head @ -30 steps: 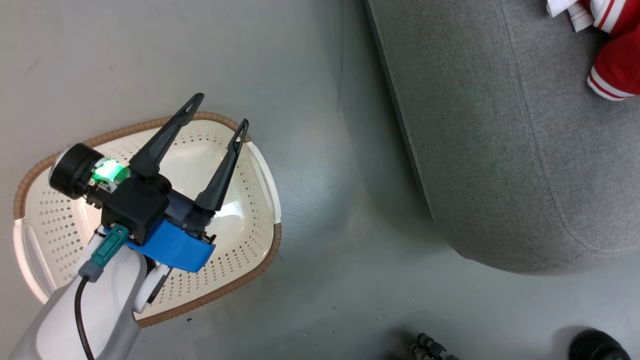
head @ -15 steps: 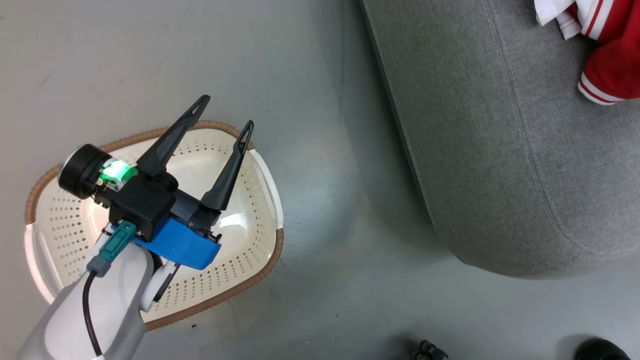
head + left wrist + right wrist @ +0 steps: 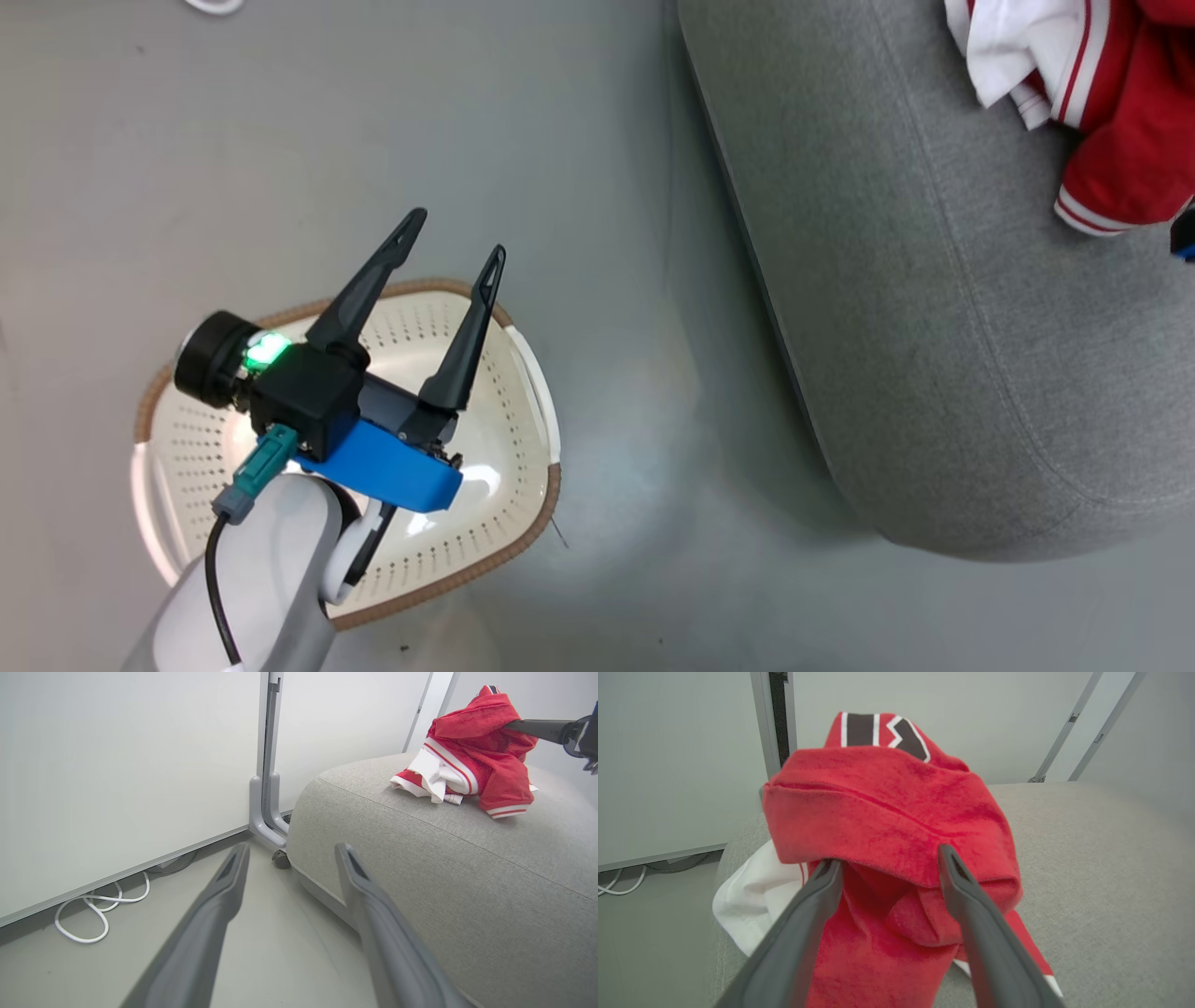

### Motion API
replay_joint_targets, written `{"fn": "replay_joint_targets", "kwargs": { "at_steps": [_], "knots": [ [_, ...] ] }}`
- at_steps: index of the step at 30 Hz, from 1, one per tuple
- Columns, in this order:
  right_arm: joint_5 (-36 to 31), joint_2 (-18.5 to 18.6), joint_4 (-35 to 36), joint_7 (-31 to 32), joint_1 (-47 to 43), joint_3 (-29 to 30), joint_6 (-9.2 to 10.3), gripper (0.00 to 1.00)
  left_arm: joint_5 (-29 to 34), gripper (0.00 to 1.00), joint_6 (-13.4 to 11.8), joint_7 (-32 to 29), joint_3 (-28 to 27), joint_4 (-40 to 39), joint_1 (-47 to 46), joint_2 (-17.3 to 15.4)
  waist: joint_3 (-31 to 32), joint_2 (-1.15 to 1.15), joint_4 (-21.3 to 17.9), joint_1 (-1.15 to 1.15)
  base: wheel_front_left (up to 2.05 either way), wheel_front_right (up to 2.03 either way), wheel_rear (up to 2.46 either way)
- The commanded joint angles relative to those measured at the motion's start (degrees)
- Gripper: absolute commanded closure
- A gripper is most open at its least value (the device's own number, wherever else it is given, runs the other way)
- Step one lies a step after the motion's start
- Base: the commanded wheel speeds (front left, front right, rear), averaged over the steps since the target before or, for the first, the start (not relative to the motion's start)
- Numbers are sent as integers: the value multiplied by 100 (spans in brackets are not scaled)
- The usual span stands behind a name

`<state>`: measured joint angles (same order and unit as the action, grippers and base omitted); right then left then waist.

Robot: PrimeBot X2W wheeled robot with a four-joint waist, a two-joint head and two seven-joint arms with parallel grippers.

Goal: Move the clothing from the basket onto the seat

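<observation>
1. Your right gripper (image 3: 888, 856) is over the seat (image 3: 934, 327) with its two fingers spread wide. It is not pinching anything.
2. Both of its tips sit tucked just under a fold of the clothing (image 3: 1111, 121), so the red cloth drapes across them and hangs down between the fingers.
3. The clothing lies in one heap on top of the seat. In the head view it is at the upper right, back from the cushion's rounded front edge.
4. In the left wrist view the heap rises to a peak where one dark finger of the right gripper meets it from the side.
5. The plain red garment (image 3: 1125, 159), with its white cuff, is uppermost. The white-panelled garment (image 3: 1004, 47) touches it on the side toward the floor (image 3: 616, 280). Striped trim in black, white and red shows at the top of the heap in the right wrist view.
6. Your left gripper (image 3: 456, 236) is also wide open and holds nothing. It hovers above the basket (image 3: 523, 448), with its tips reaching past the far brown rim.
7. The left gripper is well apart from the clothing, with bare floor and the near part of the seat between them.
8. The basket stands on the floor near the seat without touching it, and its perforated sides show around the left gripper.
9. In the left wrist view a white cable (image 3: 93, 924) lies looped on the floor by the wall panel (image 3: 117, 765).
</observation>
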<state>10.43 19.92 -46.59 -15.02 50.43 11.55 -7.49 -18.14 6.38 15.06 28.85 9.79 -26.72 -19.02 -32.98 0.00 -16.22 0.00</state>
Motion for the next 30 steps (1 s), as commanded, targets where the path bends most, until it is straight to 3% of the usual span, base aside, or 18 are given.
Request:
{"fn": "replay_joint_targets", "kwargs": {
  "at_steps": [1,14,21,30],
  "knots": [
    [64,82,75,0,-191,-81,-1,0,-17,0,17,15,-79,36,101,69,313,0,127,0,0,0,0],
    [143,-102,875,10,-1559,-161,-1,0,-56,0,106,15,-566,426,841,731,1754,0,539,0,0,0,0],
    [-255,-532,1397,14,-2528,-118,-1,0,-40,0,117,16,-990,615,1368,985,2487,0,801,0,0,0,0],
    [-464,-1004,2001,172,-3402,-212,-1,0,-26,0,113,16,-1431,786,1807,1198,2992,0,1158,0,0,0,0]
  ]
}}
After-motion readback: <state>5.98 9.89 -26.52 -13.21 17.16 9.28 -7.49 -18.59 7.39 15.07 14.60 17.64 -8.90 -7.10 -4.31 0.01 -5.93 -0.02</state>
